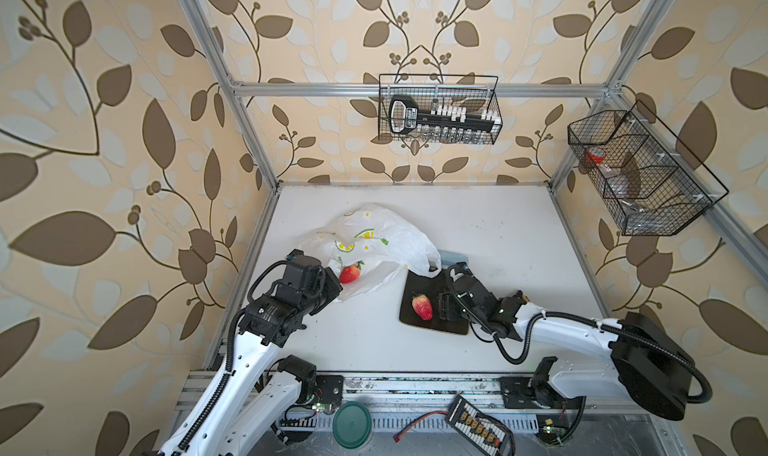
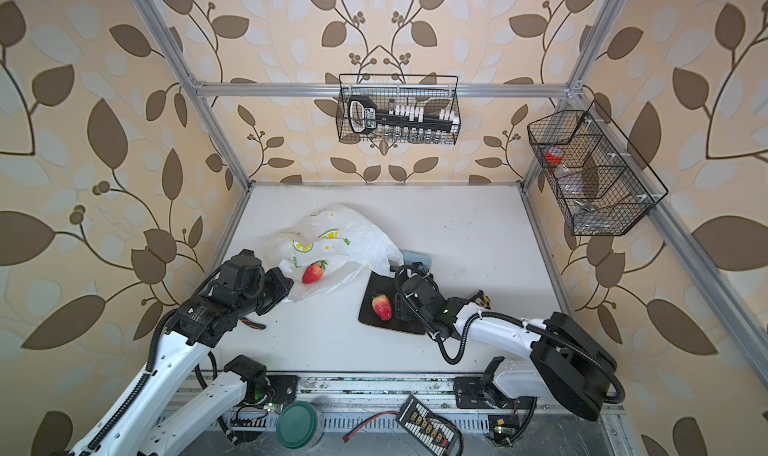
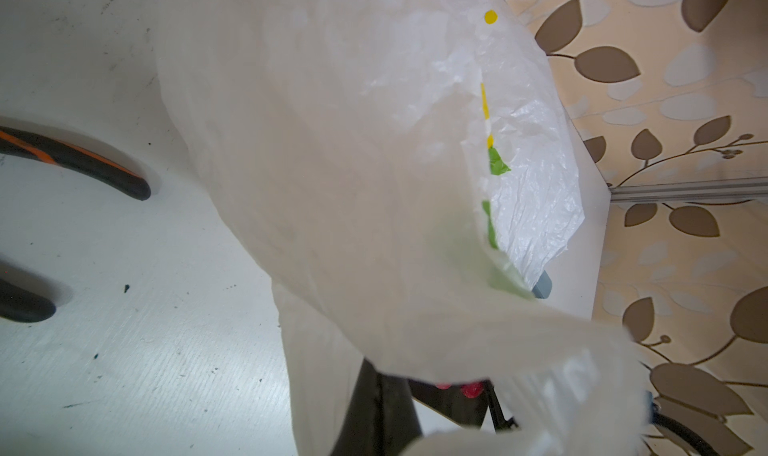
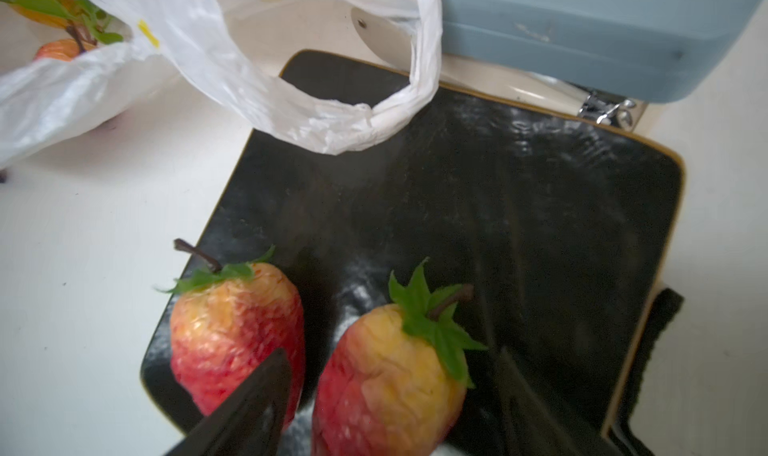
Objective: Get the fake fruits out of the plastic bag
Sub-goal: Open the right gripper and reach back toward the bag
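In both top views a scuffed white table (image 1: 498,234) is filling the floor of an aluminium frame (image 1: 415,88) backed by leaf-patterned wallpaper (image 1: 104,142). A rear wire basket (image 1: 440,109) is hanging at 12 o'clock and a side wire basket (image 1: 640,175) at 2 o'clock. The plastic bag (image 1: 374,242), thin, crinkled and translucent white with lemon-slice and green-leaf print, is lying at 10 o'clock of the table's middle. A glossy red bagged strawberry (image 1: 350,273) is showing in its mouth at the bag's 7 o'clock. The left gripper (image 1: 336,281) is meeting the bag's edge there. The black tray (image 1: 415,283) is lying at 4 o'clock of the bag, and the tray strawberry (image 1: 422,307) is resting on it at 9 o'clock of the right gripper (image 1: 439,308). The top right view is showing the orange-handled pliers (image 2: 253,323) peeking from under the left arm. In the left wrist view the bag's film is covering the closed fingers and pinched between them, while the pliers' handles are lying on the table beside the bag. In the right wrist view a second tray strawberry (image 4: 390,375), hidden from above, is lying between the fingers (image 4: 249,404), which are standing apart and clear of it. Its wrinkled skin is fading from red to yellow under a green calyx. A handle loop (image 4: 374,113) is draping the tray's corner, a grey-blue box (image 4: 582,30) is standing beyond the tray, and a green leafy sprig (image 4: 83,22) is showing inside the bag.
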